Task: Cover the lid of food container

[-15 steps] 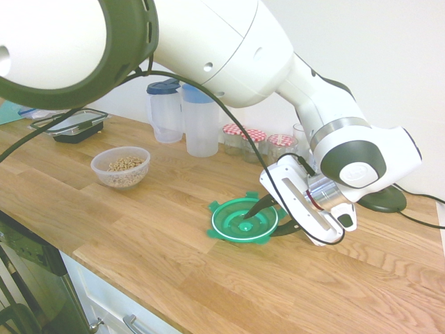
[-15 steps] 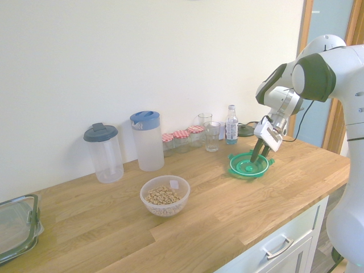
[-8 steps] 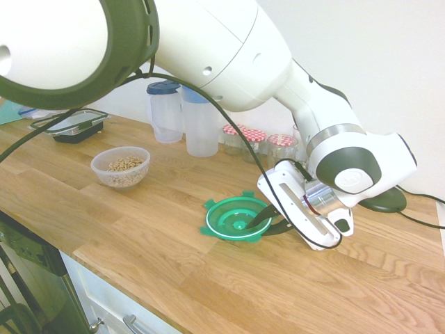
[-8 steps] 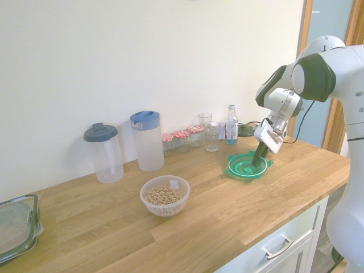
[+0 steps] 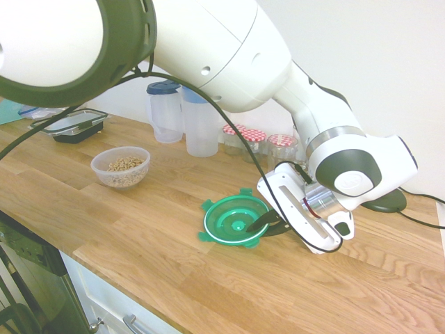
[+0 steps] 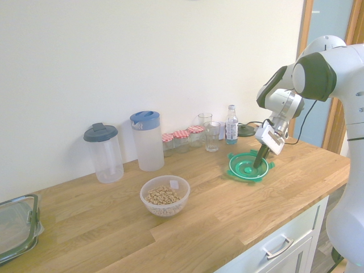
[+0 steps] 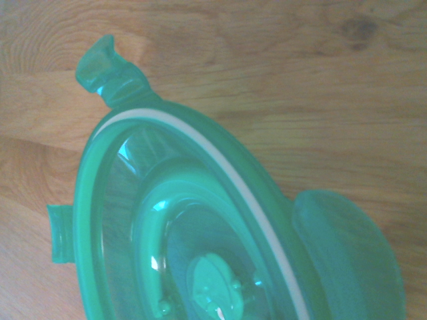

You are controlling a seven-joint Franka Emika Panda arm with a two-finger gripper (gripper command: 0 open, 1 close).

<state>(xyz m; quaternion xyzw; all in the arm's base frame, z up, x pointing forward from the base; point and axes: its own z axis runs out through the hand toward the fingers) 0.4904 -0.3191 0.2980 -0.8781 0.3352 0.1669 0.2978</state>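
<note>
One green lid (image 5: 234, 222) lies on the wooden counter (image 5: 160, 257), inner side up, with its white ring and central knob showing and its clip tabs sticking out round the rim. In the wrist view the lid (image 7: 200, 233) fills most of the picture, one tab pointing away over the bare wood. The gripper (image 5: 263, 223) comes down at a slant onto the lid's edge on the arm's side, and its dark fingers are pinched together on the rim (the rim passes between them, so the lid is in its grasp). From the other side of the room the gripper (image 6: 259, 161) shows the same hold, dipping into the lid (image 6: 246, 167) near the bottle and glasses.

The food container (image 5: 120, 166), a small clear bowl with cereal in it, stands well apart from the lid, further along the counter; it is uncovered. Behind it, by the wall, stand two tall clear jugs (image 5: 184, 117) with blue tops, then a row of small jars (image 5: 254, 142) with red checked caps. A rectangular black-rimmed box (image 5: 73, 125) sits at the far end of the counter.
</note>
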